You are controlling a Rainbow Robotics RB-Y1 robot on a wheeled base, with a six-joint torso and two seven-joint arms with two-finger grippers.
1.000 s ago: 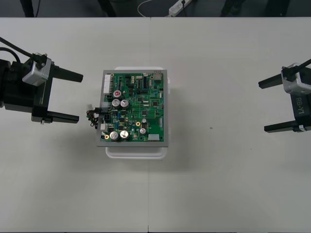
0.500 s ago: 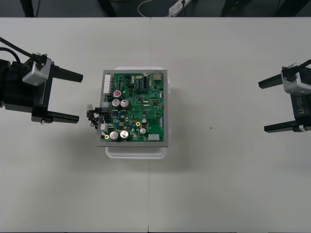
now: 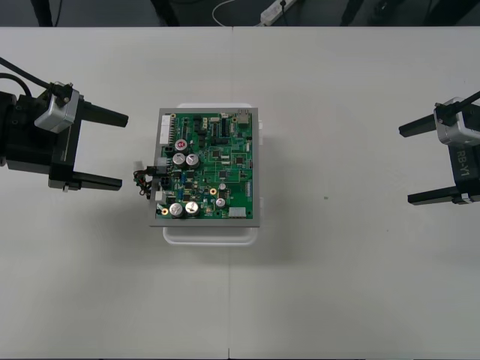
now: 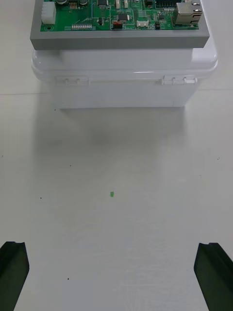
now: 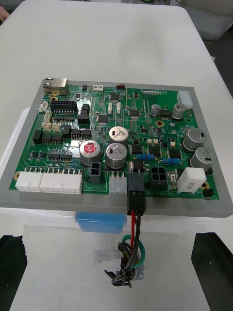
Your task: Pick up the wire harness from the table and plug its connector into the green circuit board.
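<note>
The green circuit board (image 3: 208,166) rests on its white base (image 3: 210,234) in the middle of the table. The wire harness (image 3: 144,181) hangs off the board's left edge. Its black plug (image 5: 135,191) sits in a socket at the board (image 5: 121,141) edge, and the red, black and green wires (image 5: 132,243) loop down to the table in front of the base (image 5: 58,221). My left gripper (image 3: 105,148) is open just left of the harness, with nothing between its fingers. At the table's right side my right gripper (image 3: 420,163) waits open, far from the board (image 4: 121,17).
Pale table top (image 3: 337,285) stretches all around the board. In the right wrist view the white base (image 4: 124,73) faces the gripper across bare table, with a small green speck (image 4: 112,194) on the surface.
</note>
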